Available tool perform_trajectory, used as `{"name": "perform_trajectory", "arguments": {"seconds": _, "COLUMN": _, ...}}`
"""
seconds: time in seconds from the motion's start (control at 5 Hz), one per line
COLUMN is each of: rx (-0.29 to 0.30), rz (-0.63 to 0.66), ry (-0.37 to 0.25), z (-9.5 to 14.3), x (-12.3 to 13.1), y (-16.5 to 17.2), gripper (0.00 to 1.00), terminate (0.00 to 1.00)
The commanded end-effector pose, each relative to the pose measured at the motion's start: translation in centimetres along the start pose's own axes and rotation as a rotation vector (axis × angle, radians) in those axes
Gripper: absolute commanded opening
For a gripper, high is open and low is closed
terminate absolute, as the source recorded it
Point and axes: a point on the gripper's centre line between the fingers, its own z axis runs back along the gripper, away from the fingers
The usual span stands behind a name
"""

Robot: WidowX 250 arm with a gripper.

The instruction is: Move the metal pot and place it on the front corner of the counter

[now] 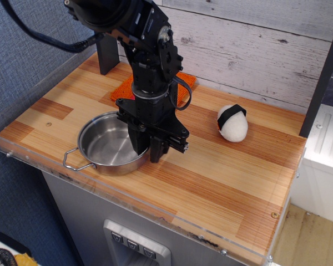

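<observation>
The metal pot [102, 145] sits flat on the wooden counter [222, 172] near its front left corner, with one wire handle pointing to the front left. My gripper [149, 148] hangs straight down over the pot's right rim. One finger is inside the pot and the other outside it, and they are drawn close together on the rim. The pot's far handle is hidden behind the arm.
An orange cloth [183, 83] lies at the back behind the arm. A white rice ball with a black band [232, 122] sits to the right. A dark post [106, 55] stands at the back left. A clear acrylic rim [155, 213] edges the counter.
</observation>
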Motion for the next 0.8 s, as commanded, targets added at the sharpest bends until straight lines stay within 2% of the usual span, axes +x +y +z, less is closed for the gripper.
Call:
{"name": "perform_trajectory", "arguments": {"seconds": 0.0, "rx": 0.002, "rz": -0.005, "ry": -0.039, "z": 0.7, "x": 1.0, "y": -0.8, "gripper": 0.0, "terminate": 0.0}}
{"name": "perform_trajectory", "arguments": {"seconds": 0.2, "rx": 0.009, "rz": 0.004, "ry": -0.048, "z": 1.3, "x": 0.8, "y": -0.7, "gripper": 0.0, "terminate": 0.0}}
{"name": "perform_trajectory", "arguments": {"seconds": 0.4, "rx": 0.121, "rz": 0.05, "ry": -0.038, "z": 4.3, "x": 0.1, "y": -0.3, "gripper": 0.0, "terminate": 0.0}}
{"name": "perform_trajectory", "arguments": {"seconds": 0.6, "rx": 0.184, "rz": 0.081, "ry": -0.114, "z": 7.7, "x": -1.1, "y": -0.3, "gripper": 0.0, "terminate": 0.0}}
